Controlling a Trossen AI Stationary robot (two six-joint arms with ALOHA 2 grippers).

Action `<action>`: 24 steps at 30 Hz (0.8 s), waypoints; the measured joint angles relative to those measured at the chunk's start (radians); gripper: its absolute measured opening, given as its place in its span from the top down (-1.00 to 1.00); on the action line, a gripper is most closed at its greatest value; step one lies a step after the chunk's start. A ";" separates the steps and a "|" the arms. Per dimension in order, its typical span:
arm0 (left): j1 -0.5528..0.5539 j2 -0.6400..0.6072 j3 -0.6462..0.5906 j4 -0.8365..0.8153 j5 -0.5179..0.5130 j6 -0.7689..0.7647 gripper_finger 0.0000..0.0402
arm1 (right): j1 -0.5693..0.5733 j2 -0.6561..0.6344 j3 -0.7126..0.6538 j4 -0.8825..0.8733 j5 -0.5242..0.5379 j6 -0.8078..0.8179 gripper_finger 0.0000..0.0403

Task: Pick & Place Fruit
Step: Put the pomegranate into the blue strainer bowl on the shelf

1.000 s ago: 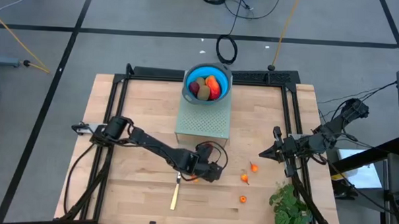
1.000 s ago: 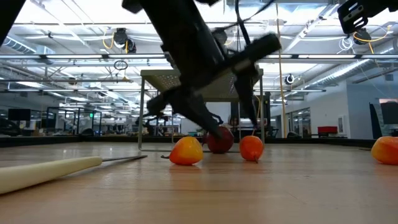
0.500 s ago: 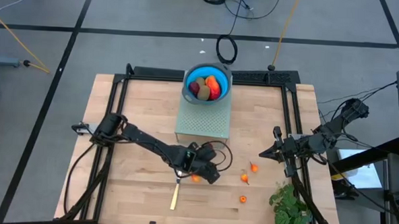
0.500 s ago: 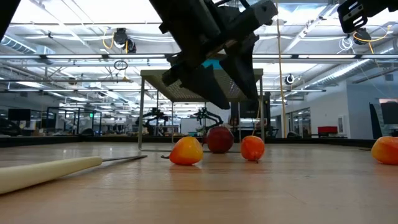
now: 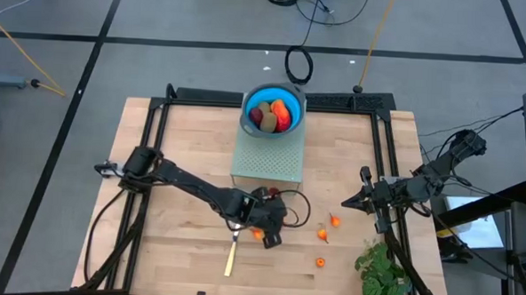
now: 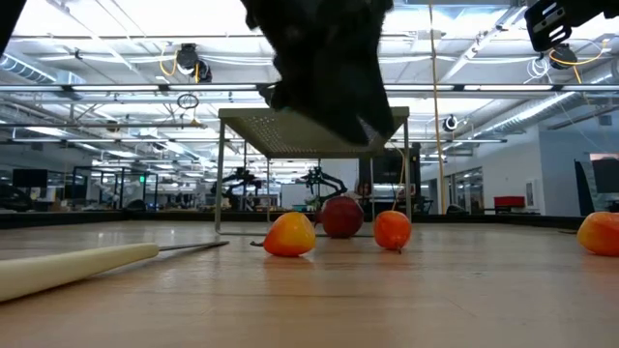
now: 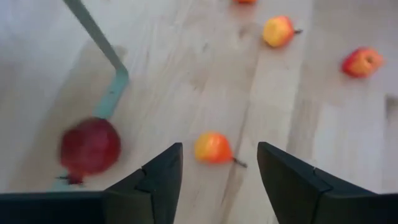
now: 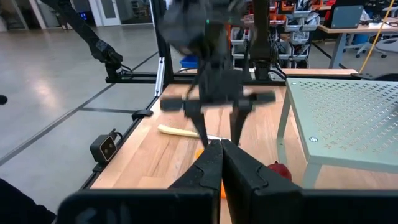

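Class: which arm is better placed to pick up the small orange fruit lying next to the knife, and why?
The left. Its open left gripper hangs near the small orange fruit beside the knife; the shut right gripper waits near the table's right edge.

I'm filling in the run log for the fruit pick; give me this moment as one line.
left gripper: open, empty, above small orange fruit | dark red ball: on table beside it | right gripper: shut, waiting at right edge | bowl: holds fruit

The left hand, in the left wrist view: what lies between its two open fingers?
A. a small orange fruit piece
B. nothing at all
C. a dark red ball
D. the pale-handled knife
A: the left hand is open, and a small orange fruit piece lies on the wood between its fingers; the dark red ball sits off to one side.
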 joint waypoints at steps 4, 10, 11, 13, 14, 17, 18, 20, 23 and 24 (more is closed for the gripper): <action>-0.002 -0.052 0.001 -0.005 -0.001 0.070 0.08 | 0.000 0.000 0.000 -0.007 0.000 -0.003 1.00; 0.025 -0.102 0.001 0.010 0.007 0.056 0.12 | 0.000 0.001 0.000 -0.017 0.000 -0.029 1.00; 0.029 -0.103 0.001 0.011 0.012 0.056 0.12 | 0.000 0.001 0.000 -0.017 0.000 -0.037 1.00; 0.033 -0.103 0.001 0.006 0.017 0.055 0.11 | 0.000 0.001 0.000 -0.016 0.000 -0.052 1.00; 0.034 -0.103 0.001 0.006 0.026 0.055 0.09 | 0.000 0.001 0.000 -0.017 0.000 -0.058 1.00; 0.034 -0.098 0.001 0.009 0.057 0.056 -0.03 | 0.000 0.000 0.000 -0.017 0.000 -0.060 1.00; 0.033 -0.095 0.001 0.010 0.057 0.055 -0.09 | 0.000 0.000 0.000 -0.017 0.000 -0.060 1.00; 0.028 -0.092 0.001 0.006 0.057 0.056 -0.24 | 0.000 0.001 0.000 -0.017 0.000 -0.062 1.00; 0.027 -0.077 0.003 0.016 0.051 0.054 -0.51 | 0.000 0.000 0.000 -0.017 0.000 -0.068 1.00; 0.026 -0.069 0.003 0.014 0.047 0.046 -0.62 | 0.000 0.001 0.000 -0.017 0.000 -0.071 1.00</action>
